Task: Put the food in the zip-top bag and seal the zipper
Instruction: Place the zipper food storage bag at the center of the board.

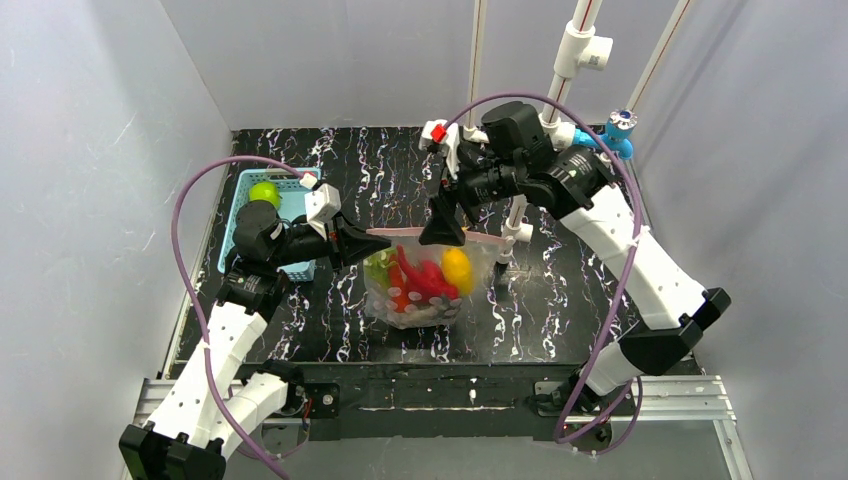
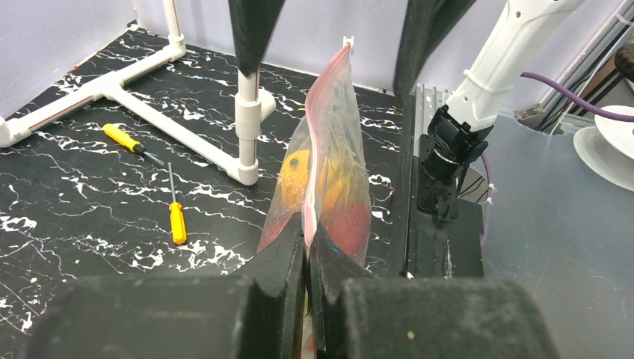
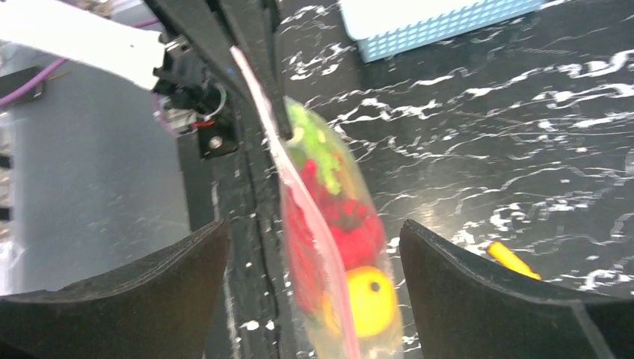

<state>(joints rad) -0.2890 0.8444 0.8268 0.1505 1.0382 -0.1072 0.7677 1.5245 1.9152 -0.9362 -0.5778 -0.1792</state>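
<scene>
The zip-top bag [image 1: 415,290] hangs upright over the middle of the table, with food inside: a yellow oval fruit [image 1: 457,268], red pieces [image 1: 420,280] and a green piece [image 1: 378,265]. My left gripper [image 2: 308,239] is shut on the left end of the pink zipper [image 2: 318,134]. My right gripper [image 3: 314,224] is open and straddles the zipper [image 3: 299,202], one finger [image 3: 149,277] on each side of it and neither touching. A round green fruit [image 1: 265,192] lies in the light blue basket [image 1: 235,225].
A white pipe frame [image 2: 247,120] stands just behind the bag. Two yellow-handled screwdrivers [image 2: 127,140] [image 2: 176,221] lie on the black marbled table behind it. The basket sits at the table's left edge, beside my left arm.
</scene>
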